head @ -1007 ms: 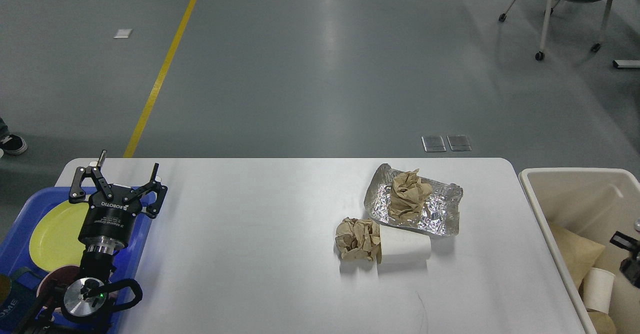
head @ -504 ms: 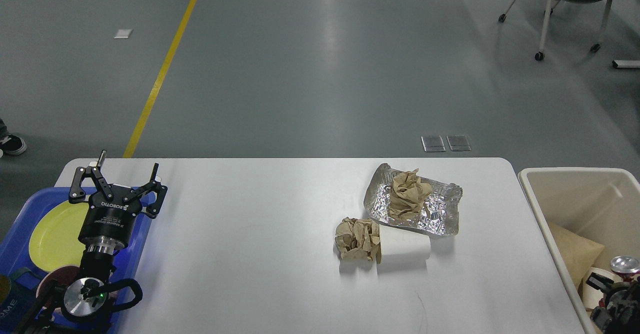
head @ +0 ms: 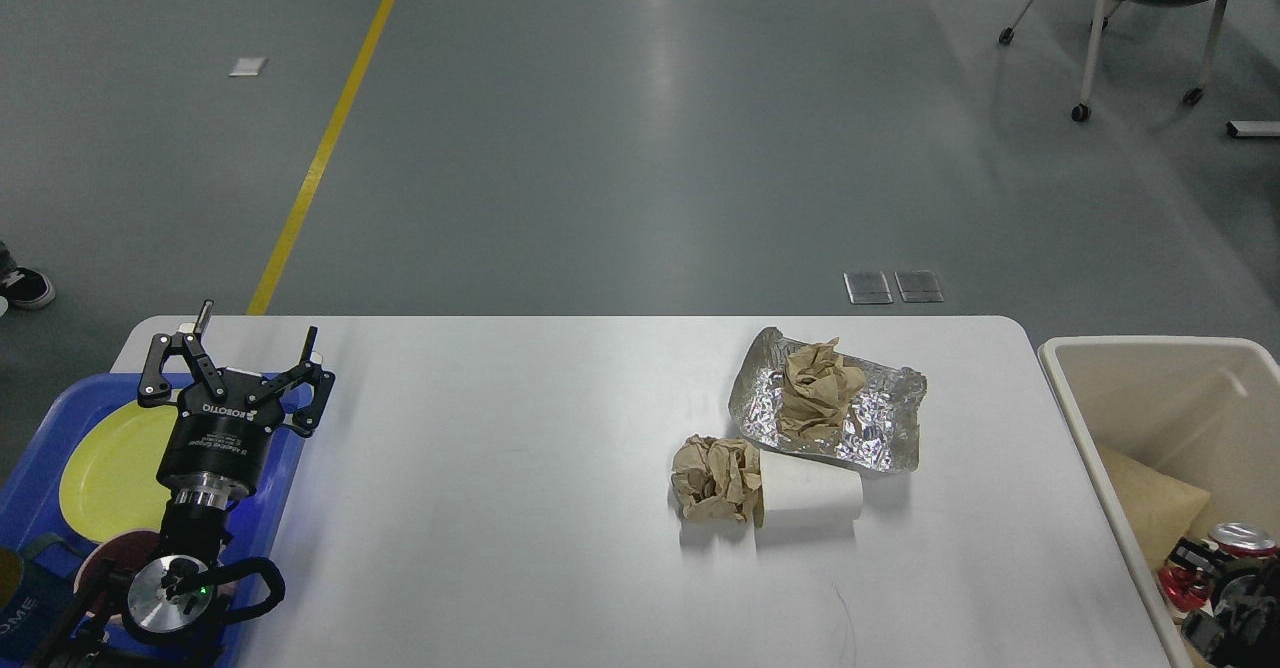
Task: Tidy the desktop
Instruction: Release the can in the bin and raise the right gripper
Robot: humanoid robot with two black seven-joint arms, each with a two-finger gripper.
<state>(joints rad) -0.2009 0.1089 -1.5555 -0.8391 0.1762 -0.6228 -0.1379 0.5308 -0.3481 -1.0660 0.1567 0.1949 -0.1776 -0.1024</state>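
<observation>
The desktop (head: 520,508) fills the lower middle of the head view, a wide white top with rounded far corners and a smooth matte face that catches a soft sheen from the lights. Right of its centre lies a crumpled foil tray (head: 880,418) with a wad of brown paper (head: 818,388) in it; just in front, a white paper cup (head: 810,493) lies on its side with a second crumpled brown paper (head: 712,478) at its mouth. On the left end sits a blue tray (head: 35,448) holding a yellow plate (head: 105,468), and over it hangs the left gripper (head: 252,346), its two fingers spread wide with nothing between them. Beside the right edge of the desktop stands a cream bin (head: 1090,418) with a brown paper bag (head: 1150,513) and a red can (head: 1240,538) inside. The right gripper (head: 1215,608) shows only as a dark shape low in that bin, and I cannot tell how its jaws stand. Beyond the table runs a grey glossy floor (head: 640,148) with a yellow line (head: 330,138), two metal floor plates (head: 893,286), a wheeled chair (head: 1140,8) at the far right and a shoe (head: 25,288) at the left edge.
</observation>
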